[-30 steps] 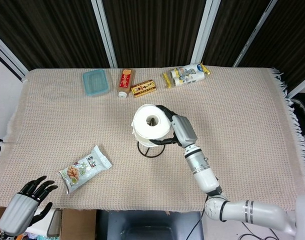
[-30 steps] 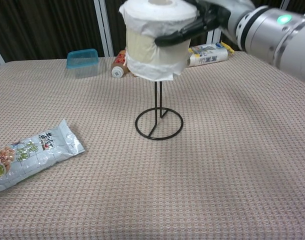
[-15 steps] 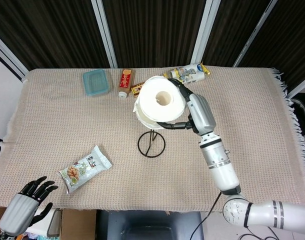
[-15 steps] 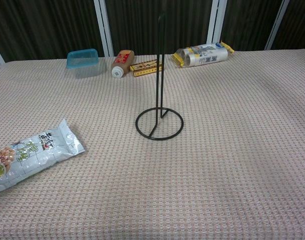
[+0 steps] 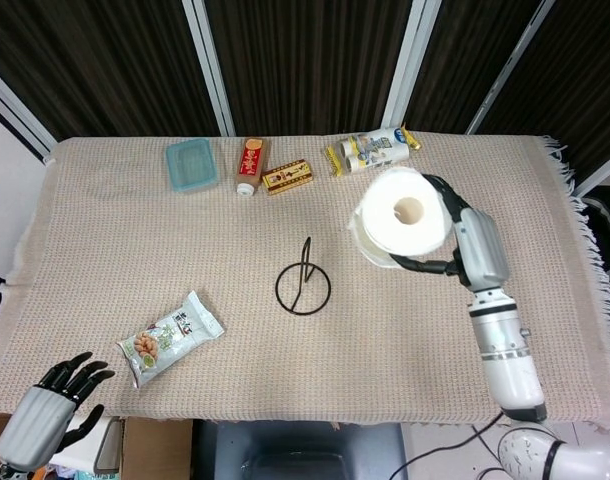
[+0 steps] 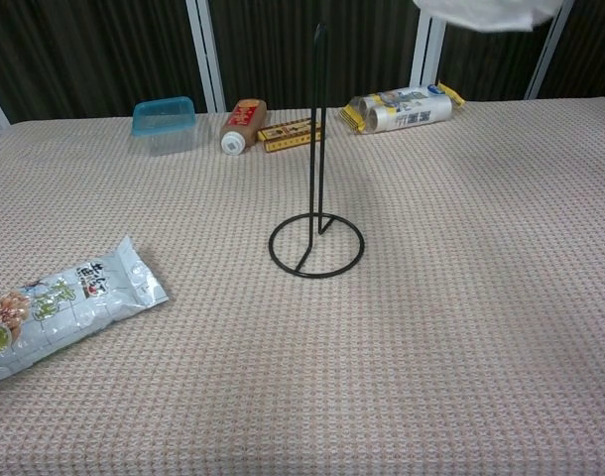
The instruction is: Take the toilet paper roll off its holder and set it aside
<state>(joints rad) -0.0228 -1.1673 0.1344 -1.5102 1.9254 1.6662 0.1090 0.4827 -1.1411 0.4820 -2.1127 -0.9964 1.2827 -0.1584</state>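
Note:
My right hand [image 5: 463, 240] grips the white toilet paper roll [image 5: 403, 217] in the air, well to the right of the black wire holder [image 5: 303, 285]. In the chest view only the roll's lower edge [image 6: 486, 12] shows at the top of the frame. The holder [image 6: 317, 193] stands bare at the middle of the table, its upright rod free. My left hand [image 5: 53, 405] hangs off the table's front left corner, fingers spread, holding nothing.
A snack packet [image 5: 170, 337] lies front left. Along the far edge lie a teal lidded box [image 5: 192, 163], a red-labelled bottle [image 5: 249, 164], a small red-and-gold box [image 5: 287, 176] and a yellow-ended packet [image 5: 373, 151]. The beige cloth [image 5: 545, 330] covers the table.
The right hand lifted the roll up off the rod, then carried it right, away from the holder. The left hand has stayed put.

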